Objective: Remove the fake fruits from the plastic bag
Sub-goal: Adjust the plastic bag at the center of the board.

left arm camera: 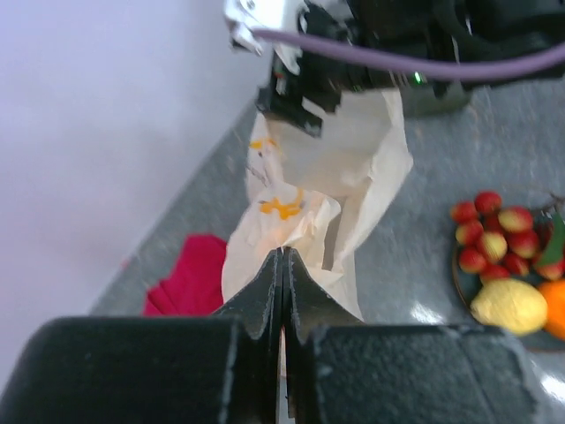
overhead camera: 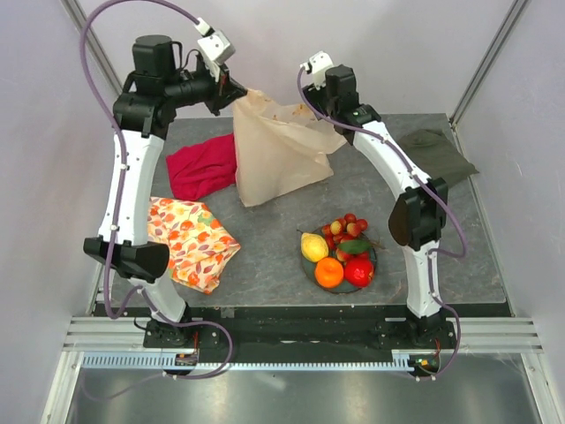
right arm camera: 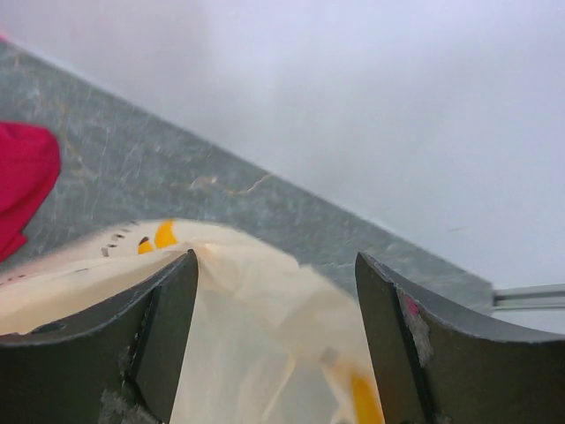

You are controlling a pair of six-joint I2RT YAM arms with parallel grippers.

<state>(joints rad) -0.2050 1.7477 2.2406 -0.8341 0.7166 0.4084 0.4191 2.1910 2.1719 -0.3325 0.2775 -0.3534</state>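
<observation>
The beige plastic bag (overhead camera: 275, 152) hangs raised at the back of the table, with its bottom clear of the table. My left gripper (overhead camera: 235, 92) is shut on the bag's top left corner and holds it up; in the left wrist view (left arm camera: 282, 256) the bag (left arm camera: 353, 185) hangs beyond the closed tips. My right gripper (overhead camera: 309, 102) is open at the bag's top right edge; in the right wrist view (right arm camera: 275, 258) the bag's film (right arm camera: 256, 309) lies between the spread fingers. The fake fruits (overhead camera: 340, 252) lie on a dark plate (overhead camera: 308, 266): yellow lemon (overhead camera: 312, 246), orange (overhead camera: 328, 272), red apple (overhead camera: 358, 270), red berries (overhead camera: 346, 227).
A red cloth (overhead camera: 201, 165) lies left of the bag. An orange-flowered cloth (overhead camera: 190, 238) lies at the front left. A dark green cloth (overhead camera: 439, 150) lies at the back right. White walls enclose the grey table (overhead camera: 265, 238).
</observation>
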